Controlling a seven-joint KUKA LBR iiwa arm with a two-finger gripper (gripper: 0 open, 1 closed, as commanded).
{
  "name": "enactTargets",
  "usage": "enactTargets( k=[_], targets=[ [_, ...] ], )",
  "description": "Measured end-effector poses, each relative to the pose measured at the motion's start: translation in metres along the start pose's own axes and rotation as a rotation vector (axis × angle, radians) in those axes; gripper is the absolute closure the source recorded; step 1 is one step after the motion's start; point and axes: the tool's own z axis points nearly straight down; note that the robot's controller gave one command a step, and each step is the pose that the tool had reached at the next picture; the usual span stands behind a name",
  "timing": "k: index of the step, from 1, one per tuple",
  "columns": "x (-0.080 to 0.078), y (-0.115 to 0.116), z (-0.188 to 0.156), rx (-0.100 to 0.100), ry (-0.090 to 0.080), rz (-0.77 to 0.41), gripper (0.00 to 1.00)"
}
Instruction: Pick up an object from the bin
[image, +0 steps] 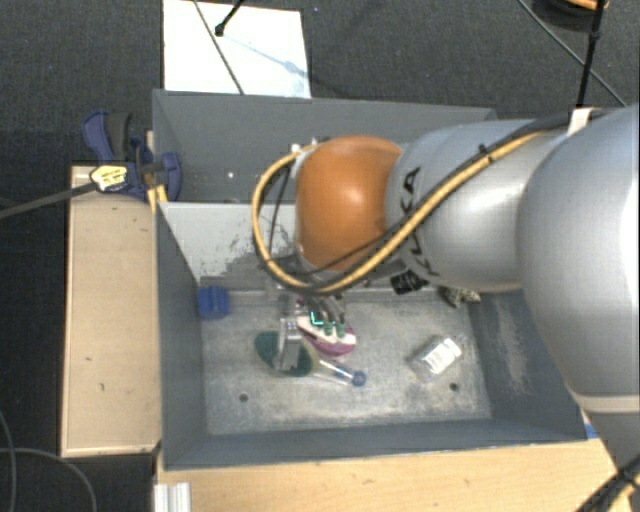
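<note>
The grey metal bin (190, 410) holds a few loose things. The fingers (292, 352) are low over a dark green rounded piece (268, 347); I cannot tell whether they are spread or pressed together. Just right of them lies a white-and-purple object (338, 343), farther right a clear white packet (437, 356), and to their left a small blue block (212, 302).

My gripper (300, 352) half hides a dark green rounded piece (267, 347) (kind unclear); the small white packet (437, 355) is too tiny to name.
</note>
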Motion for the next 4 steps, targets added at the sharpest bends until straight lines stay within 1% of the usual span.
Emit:
enactTargets(
  k=[1, 2, 3, 4],
  targets=[
    [-0.011, -0.039, 0.079, -0.004, 0.001, -0.172, 0.0],
    [-0.013, -0.039, 0.076, -0.002, -0.005, -0.168, 1.0],
    [-0.011, -0.024, -0.027, -0.002, -0.015, -0.177, 1.0],
    [-0.017, -0.036, -0.133, -0.001, -0.017, -0.157, 1.0]
  ],
)
